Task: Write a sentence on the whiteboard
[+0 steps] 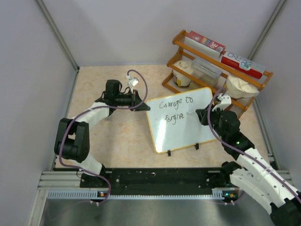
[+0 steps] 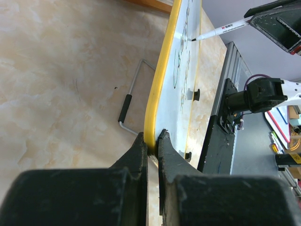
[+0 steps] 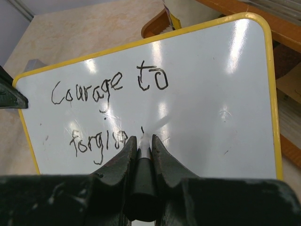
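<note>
The whiteboard (image 1: 207,101) stands tilted on the table, yellow-rimmed, with two small black feet. The sentence (image 1: 175,103) on it reads "Courage to" over "forgive" in thin black lettering (image 3: 108,87). My left gripper (image 1: 143,106) is shut on the board's left rim (image 2: 160,80), one jaw on each face (image 2: 151,139). My right gripper (image 3: 143,140) is shut on a black-and-white marker (image 3: 143,155). The marker's tip touches the board (image 3: 225,70) just right of "forgive", beside a short fresh stroke. The left wrist view shows the marker (image 2: 221,30) meeting the board edge-on.
A wooden rack (image 1: 263,75) with boxes, a cup (image 1: 181,75) and a bowl stands close behind the board's right corner. A wire stand (image 2: 129,99) props the board from behind. Grey walls enclose the table; a black rail (image 1: 160,176) runs along the near edge.
</note>
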`<state>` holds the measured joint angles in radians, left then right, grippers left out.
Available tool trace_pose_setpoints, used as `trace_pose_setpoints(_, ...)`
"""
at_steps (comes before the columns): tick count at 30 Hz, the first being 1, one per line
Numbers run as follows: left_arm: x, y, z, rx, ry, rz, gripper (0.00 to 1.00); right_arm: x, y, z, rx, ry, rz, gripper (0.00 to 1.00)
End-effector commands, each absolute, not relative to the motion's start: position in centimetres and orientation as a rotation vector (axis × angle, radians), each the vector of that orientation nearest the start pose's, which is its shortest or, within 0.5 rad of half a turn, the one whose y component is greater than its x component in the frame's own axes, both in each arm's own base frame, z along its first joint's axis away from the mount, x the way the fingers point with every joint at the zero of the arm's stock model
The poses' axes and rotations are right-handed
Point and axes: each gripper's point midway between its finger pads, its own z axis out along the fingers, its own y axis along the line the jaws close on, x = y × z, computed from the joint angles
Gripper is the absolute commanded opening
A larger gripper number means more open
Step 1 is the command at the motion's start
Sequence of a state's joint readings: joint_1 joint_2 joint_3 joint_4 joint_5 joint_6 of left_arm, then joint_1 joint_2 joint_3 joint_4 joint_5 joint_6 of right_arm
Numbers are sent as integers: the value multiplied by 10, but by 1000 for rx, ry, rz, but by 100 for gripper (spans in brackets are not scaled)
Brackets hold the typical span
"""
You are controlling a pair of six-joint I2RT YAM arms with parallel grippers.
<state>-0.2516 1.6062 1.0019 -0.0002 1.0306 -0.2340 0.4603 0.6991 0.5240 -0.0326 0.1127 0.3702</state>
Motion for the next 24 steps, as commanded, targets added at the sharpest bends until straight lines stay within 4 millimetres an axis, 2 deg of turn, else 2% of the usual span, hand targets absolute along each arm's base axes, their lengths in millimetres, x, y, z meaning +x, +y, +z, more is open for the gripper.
trace_pose_setpoints(1,307,-248,121,780,2086,-1258,0,273,125,206,26,1818,484,0)
trace_pose_setpoints(12,307,-249,121,780,2086,-1258,0,266,126,195,29,1839,511,0)
trace_pose_setpoints(22,306,-248,122,781,2086,-1255,0,281,127,218,34,1776,489,0)
trace_pose_setpoints(24,306,-248,122,782,2086,-1255,0,284,127,218,37,1779,481,0)
